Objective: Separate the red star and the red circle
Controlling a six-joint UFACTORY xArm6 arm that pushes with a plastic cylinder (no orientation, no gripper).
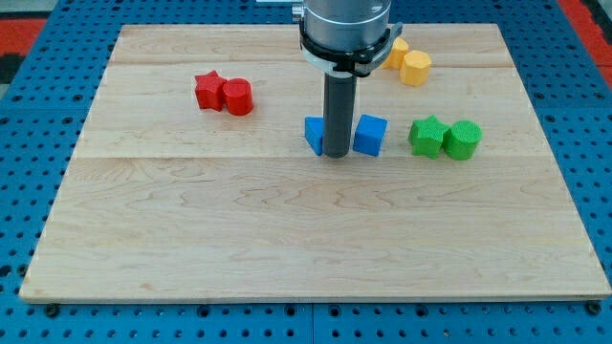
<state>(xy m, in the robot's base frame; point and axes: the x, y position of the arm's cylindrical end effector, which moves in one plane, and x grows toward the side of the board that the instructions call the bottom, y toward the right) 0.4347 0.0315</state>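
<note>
The red star (207, 90) and the red circle (237, 96) sit touching each other at the upper left of the wooden board (287, 229), star on the left. My tip (337, 154) rests on the board at the centre, between two blue blocks, well to the right of the red pair and a little lower. The rod hides part of the left blue block (314, 134).
A blue cube (370, 135) lies just right of my tip. A green star (427, 136) and green circle (463, 139) sit together at the right. Two yellow blocks (414, 68) lie at the top right, one partly behind the arm.
</note>
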